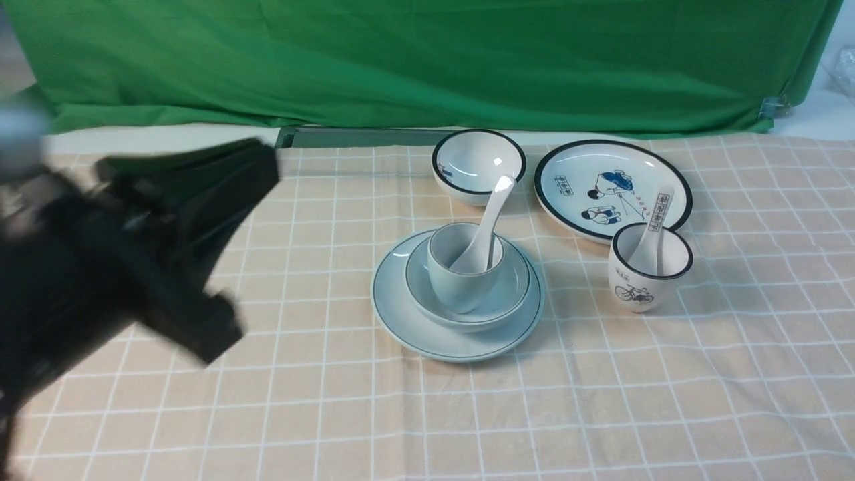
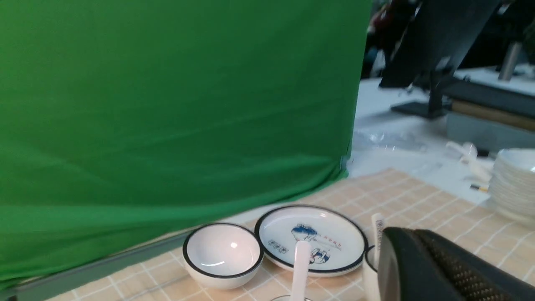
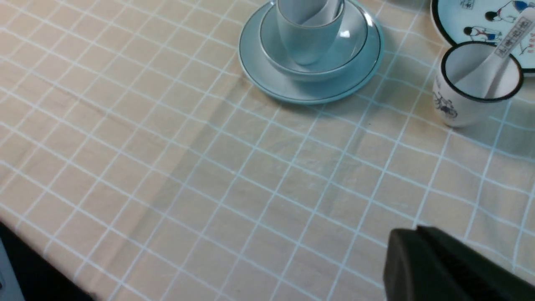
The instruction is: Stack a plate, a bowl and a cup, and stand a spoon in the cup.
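The pale blue-green plate (image 1: pixel 401 314) lies at the table's middle with the bowl (image 1: pixel 514 287) on it and the cup (image 1: pixel 454 280) upright in the bowl. The plain spoon (image 1: pixel 491 214) stands in the cup, its handle leaning toward the back right. The stack also shows in the right wrist view: plate (image 3: pixel 259 62), bowl (image 3: pixel 355 46), cup (image 3: pixel 309 37). My left gripper (image 1: pixel 264 164) is blurred at the left, apart from the stack; the left wrist view shows it (image 2: pixel 391 238) shut and empty. My right gripper (image 3: pixel 411 234) is shut and empty over bare cloth, nearer than the stack.
A white black-rimmed bowl (image 1: pixel 477 164) and a cartoon plate (image 1: pixel 611 187) sit behind the stack. A bicycle cup (image 1: pixel 648 274) holding a printed spoon (image 1: pixel 658 214) stands to the right. A green curtain (image 1: pixel 427 60) closes the back. Stacked white plates (image 2: pixel 512 184) lie beyond the cloth.
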Robot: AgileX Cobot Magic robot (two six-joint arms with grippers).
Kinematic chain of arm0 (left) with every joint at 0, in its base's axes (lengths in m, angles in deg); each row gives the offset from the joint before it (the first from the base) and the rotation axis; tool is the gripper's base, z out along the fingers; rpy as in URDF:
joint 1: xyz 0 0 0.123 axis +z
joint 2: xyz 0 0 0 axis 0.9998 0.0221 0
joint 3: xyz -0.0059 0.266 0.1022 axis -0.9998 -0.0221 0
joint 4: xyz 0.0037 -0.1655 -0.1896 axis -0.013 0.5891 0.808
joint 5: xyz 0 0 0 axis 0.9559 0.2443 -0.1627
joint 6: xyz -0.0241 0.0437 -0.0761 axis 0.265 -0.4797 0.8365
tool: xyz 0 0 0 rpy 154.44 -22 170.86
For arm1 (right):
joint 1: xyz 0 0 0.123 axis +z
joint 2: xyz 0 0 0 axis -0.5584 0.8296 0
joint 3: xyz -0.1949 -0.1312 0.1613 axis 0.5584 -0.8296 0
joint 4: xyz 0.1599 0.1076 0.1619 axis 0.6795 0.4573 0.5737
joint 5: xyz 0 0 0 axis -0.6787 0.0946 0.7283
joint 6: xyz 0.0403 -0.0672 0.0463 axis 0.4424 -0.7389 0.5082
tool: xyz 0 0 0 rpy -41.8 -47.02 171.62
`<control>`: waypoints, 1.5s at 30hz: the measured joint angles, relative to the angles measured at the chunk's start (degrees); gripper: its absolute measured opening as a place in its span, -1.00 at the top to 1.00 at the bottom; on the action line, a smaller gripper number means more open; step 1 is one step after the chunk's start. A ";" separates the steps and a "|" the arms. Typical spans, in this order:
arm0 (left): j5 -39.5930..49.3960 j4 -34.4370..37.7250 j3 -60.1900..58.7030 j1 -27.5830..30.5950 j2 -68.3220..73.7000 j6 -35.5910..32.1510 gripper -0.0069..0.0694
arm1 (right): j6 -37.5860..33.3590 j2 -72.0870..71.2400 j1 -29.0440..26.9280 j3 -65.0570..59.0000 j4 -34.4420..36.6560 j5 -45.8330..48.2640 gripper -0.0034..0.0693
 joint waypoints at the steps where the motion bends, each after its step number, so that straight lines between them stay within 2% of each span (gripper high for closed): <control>1: 0.06 -0.05 -2.42 0.00 -4.15 0.00 0.79 | 0.87 -1.53 0.00 -1.13 0.00 -0.48 0.83; 2: 0.26 -0.08 -6.60 0.00 -11.25 0.00 0.79 | 2.88 -4.99 0.00 -4.12 0.00 -1.80 0.84; 8: 0.76 -0.46 -14.50 0.00 -22.26 -1.65 0.79 | 5.23 -8.99 0.00 -8.24 0.00 -2.55 0.81; 22: 0.95 -0.46 -27.10 0.00 -23.87 -2.11 0.79 | 5.40 -9.74 -0.24 -9.42 0.07 -3.10 0.67; 25: 1.74 -0.46 -27.97 0.00 -23.87 -2.11 0.79 | 5.40 -9.97 -3.46 -10.09 -1.51 -3.24 0.67; 27: 3.34 -0.46 -28.01 0.00 -23.87 -2.11 0.79 | 2.69 -10.77 -8.67 -12.19 -2.20 -6.65 0.78; 28: 3.43 -0.46 -28.01 0.00 -23.87 -2.11 0.79 | 2.21 -10.87 -9.17 -12.48 -2.23 -6.65 0.79; 31: 4.08 -0.46 -28.01 0.00 -23.87 -2.11 0.79 | -4.55 -13.36 -15.72 -18.14 -0.23 -14.76 0.85; 32: 4.16 -0.46 -28.01 0.00 -23.87 -2.11 0.79 | -8.01 -15.96 -20.22 -23.40 2.34 -21.03 0.86; 35: 4.20 -0.46 -28.01 0.00 -23.87 -2.11 0.79 | -11.52 -22.22 -27.66 -34.58 7.56 -30.41 0.86; 40: 4.22 -0.46 -28.01 0.00 -23.87 -2.11 0.79 | -14.42 -30.55 -31.77 -47.13 9.15 -35.68 0.86; 45: 4.38 -0.46 -28.01 0.00 -23.87 -2.11 0.79 | -15.73 -32.60 -31.95 -49.37 9.14 -37.03 0.86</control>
